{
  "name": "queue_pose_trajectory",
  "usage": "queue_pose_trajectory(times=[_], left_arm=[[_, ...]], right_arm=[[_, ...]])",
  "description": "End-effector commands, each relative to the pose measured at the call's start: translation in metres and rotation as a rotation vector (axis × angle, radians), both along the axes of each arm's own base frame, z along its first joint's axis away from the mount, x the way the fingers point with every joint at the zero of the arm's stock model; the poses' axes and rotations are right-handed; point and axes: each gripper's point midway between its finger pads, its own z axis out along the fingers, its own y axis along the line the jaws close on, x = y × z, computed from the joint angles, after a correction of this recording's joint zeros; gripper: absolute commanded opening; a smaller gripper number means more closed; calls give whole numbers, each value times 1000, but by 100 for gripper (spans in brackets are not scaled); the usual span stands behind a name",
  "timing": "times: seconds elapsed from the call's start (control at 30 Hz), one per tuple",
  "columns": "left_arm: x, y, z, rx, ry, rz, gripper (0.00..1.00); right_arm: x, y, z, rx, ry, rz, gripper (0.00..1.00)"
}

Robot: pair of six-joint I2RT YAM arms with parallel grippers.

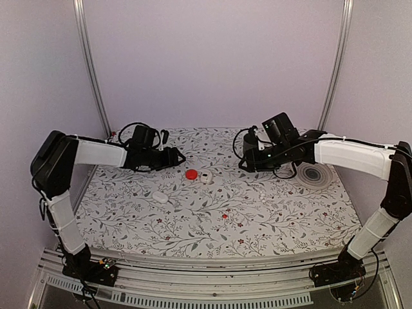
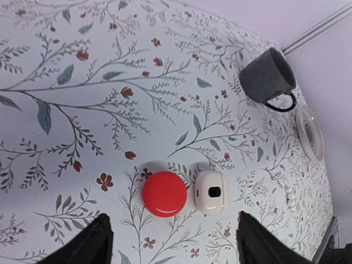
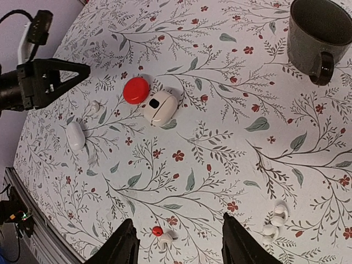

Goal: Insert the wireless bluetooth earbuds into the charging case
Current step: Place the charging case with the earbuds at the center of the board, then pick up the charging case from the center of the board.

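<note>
Charging case (image 2: pixel 210 191) lies on the bench (image 2: pixel 82 110), just beside a red disc (image 2: pixel 165 193), one dark hollow showing. Left gripper (image 2: pixel 173 245) sits above and near the pair, jaws wide apart, holding nothing. Right gripper (image 3: pixel 179 247) is likewise parted and empty. A red-tipped earbud (image 3: pixel 163 234) lies on the bench beneath it, with white earbuds (image 3: pixel 274 221) nearby. Grey mug (image 3: pixel 319 36) stands well apart.
</note>
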Motion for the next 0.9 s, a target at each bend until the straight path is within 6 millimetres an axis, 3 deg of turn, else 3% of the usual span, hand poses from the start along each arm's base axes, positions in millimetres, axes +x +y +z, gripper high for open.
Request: queue_pose_trajectory(times=[0.0,0.1,0.2,0.3,0.4,0.47,0.53,0.7,0.87], left_arm=[[-6,12,70,181,-284,57,95],[-21,16,105,233,-401,93,96],[-20,37,126,256,-433,204,96],[-14,71,134,287,-405,362,96],[-9,81,143,242,-399,361,96],[-6,95,139,215,-359,416,96],[0,96,134,232,-345,388,96],[9,54,126,298,-363,217,88],[4,-12,71,428,-274,41,82]], right_arm=[[16,-12,45,49,-150,-77,55],[16,-22,58,65,-208,-116,58],[16,-33,72,93,-262,-158,60],[16,-38,82,120,-302,-180,62],[15,-41,85,126,-315,-190,62],[14,-42,87,136,-323,-193,62],[14,-43,87,136,-327,-197,62],[13,-42,85,142,-315,-191,63],[12,-40,78,137,-298,-182,63]])
